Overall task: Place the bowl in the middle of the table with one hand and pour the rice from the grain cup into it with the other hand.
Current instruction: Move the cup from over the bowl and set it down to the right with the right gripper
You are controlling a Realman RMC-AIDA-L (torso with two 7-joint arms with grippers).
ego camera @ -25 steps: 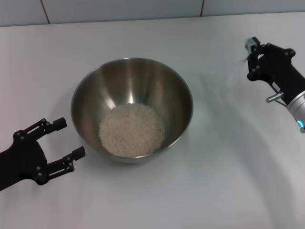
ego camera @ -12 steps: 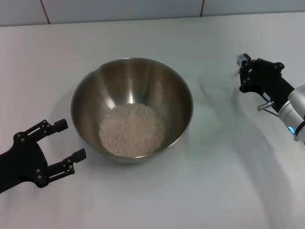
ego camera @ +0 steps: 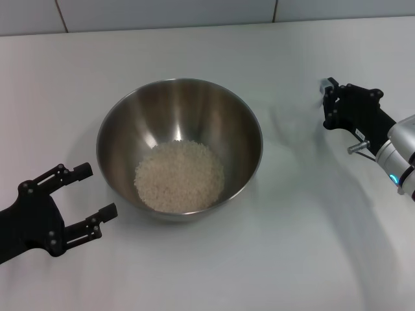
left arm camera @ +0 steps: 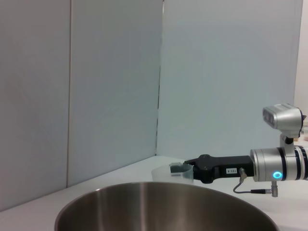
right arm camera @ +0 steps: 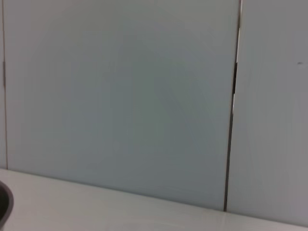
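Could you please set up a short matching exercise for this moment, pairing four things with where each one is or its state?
Things:
1. shiny stainless-steel mixing bowl
2. off-white rice
3. small clear plastic grain cup
4. black left gripper

States:
A. heaped inside the bowl
B. open, beside the bowl
C. held by the black right gripper
D. standing on the plain white table

Pairs: 1-D, 2-A, 3-C, 4-B

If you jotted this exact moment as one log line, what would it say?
rice: in bowl | left gripper: open, beside bowl | right gripper: holding grain cup, right of bowl
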